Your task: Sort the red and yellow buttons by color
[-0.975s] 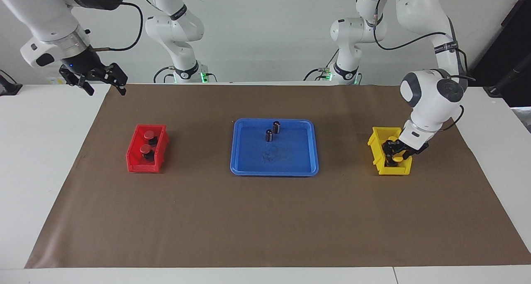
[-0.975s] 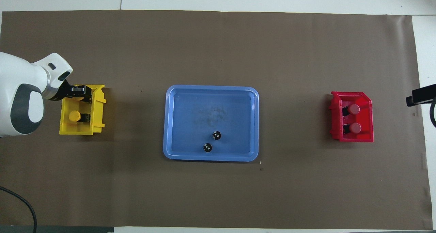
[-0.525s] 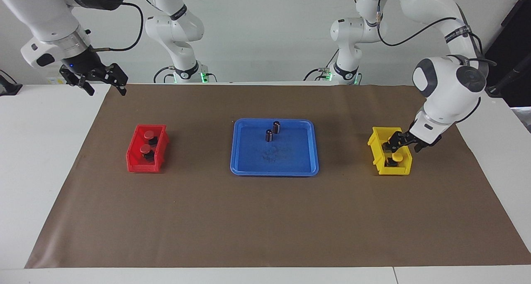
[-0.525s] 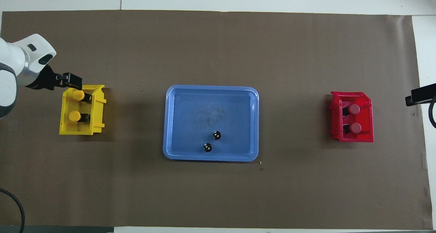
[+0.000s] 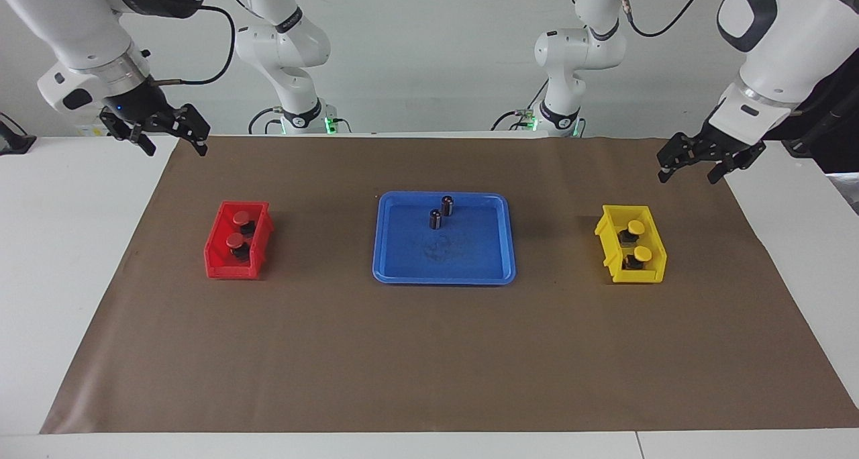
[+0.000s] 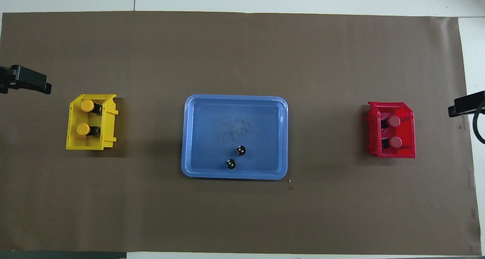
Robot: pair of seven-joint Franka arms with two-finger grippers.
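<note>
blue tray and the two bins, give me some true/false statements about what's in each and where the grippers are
1. Both yellow buttons sit in the yellow bin. True.
2. A red button lies on the blue tray. False: both red buttons are in the red bin.
3. Two dark cylinders stand on the blue tray. True.
4. The left gripper holds a yellow button. False: it is raised, open and empty.
5. The right gripper is over the red bin. False: it hangs open over the mat's edge.
</note>
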